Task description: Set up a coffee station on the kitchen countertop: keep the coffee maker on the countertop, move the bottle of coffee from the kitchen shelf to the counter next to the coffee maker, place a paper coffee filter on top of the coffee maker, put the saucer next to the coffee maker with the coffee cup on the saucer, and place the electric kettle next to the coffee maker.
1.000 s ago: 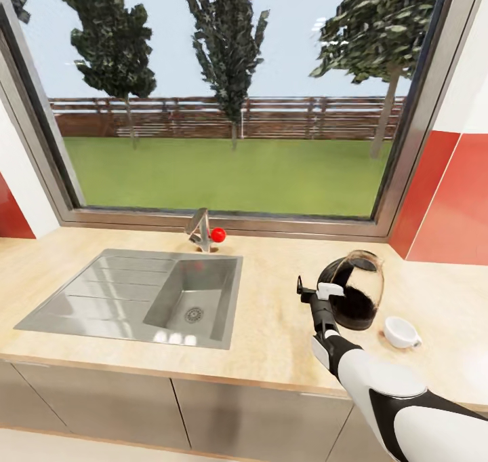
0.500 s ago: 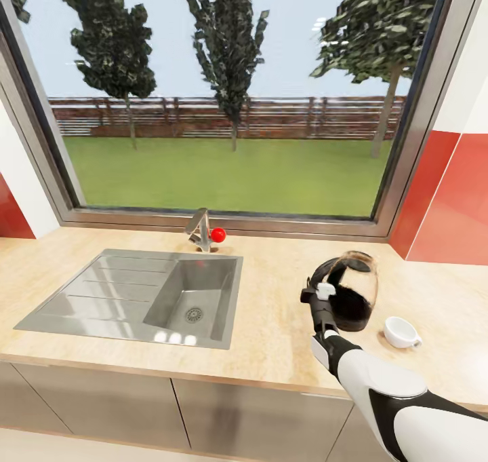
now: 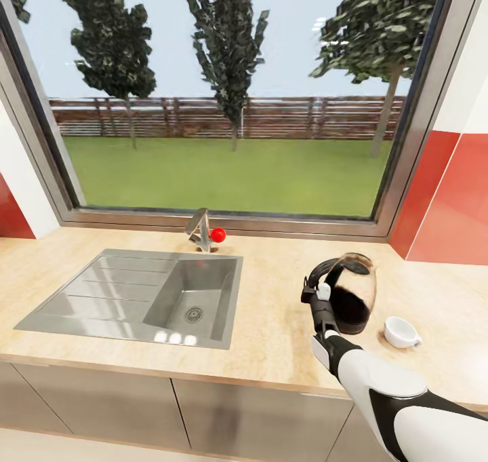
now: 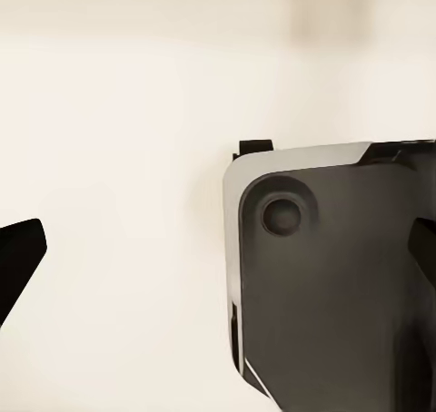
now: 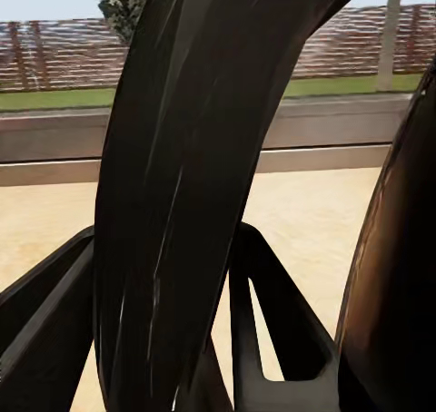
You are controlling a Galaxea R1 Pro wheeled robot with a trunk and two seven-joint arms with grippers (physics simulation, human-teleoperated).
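A wide window [image 3: 230, 102] looked onto grass, trees and a fence, and below it ran the countertop [image 3: 271, 313], the light beige surface that carried everything else. Set into that surface at the left was a steel sink [image 3: 146, 299] with a draining board, a tap [image 3: 200, 230] with a red knob standing behind the basin. To the right of the sink stood the electric kettle [image 3: 349, 292], rounded, dark and smoky, leaning slightly rather than sitting quite upright, with its black handle [image 5: 173, 185] facing the robot. The right arm [image 3: 379, 394] reached up from the lower right, and the right gripper [image 3: 320, 291] had its fingers [image 5: 272, 312] closed around that handle, one on each side of it in the right wrist view. Just beside the kettle, at its right and apart from it, the small white coffee cup [image 3: 401, 332] sat on the surface. In the left wrist view the left gripper [image 4: 218, 258] had its dark fingers [image 4: 18, 258] spread wide with nothing between them, before a pale background and a dark grey rounded panel [image 4: 327, 276].
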